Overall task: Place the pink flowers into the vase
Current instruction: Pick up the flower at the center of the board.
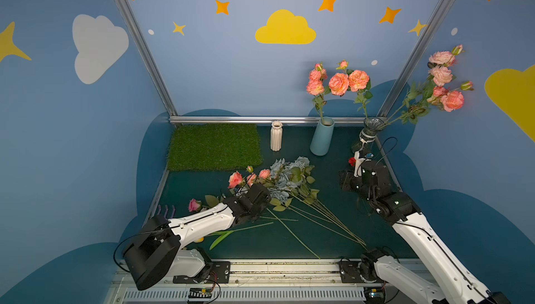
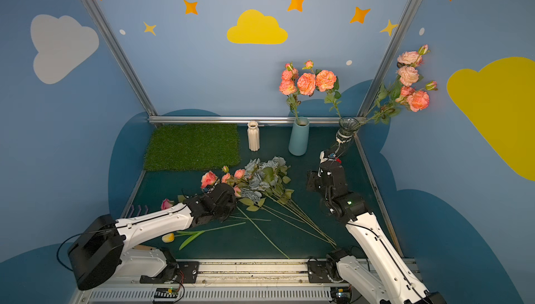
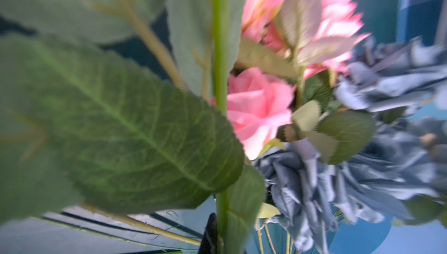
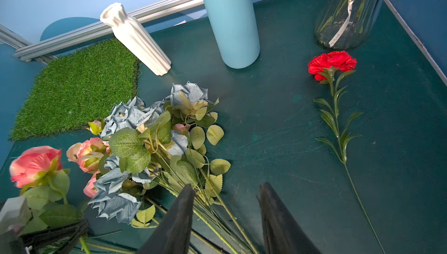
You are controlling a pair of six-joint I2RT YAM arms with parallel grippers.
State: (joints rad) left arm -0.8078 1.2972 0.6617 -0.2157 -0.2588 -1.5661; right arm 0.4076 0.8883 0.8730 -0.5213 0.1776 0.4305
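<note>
Most of the left gripper is lost behind blurry leaves, yet it's pinched on a stem of the pink flowers heaped against the grey-blue roses on the table, while the right gripper hangs spread and empty.

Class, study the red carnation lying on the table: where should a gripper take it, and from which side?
Likely best: grip the red carnation on its bare lower stem, from above, jaws across it: it lies flat on the table, and leaves crowd the upper stem.
</note>
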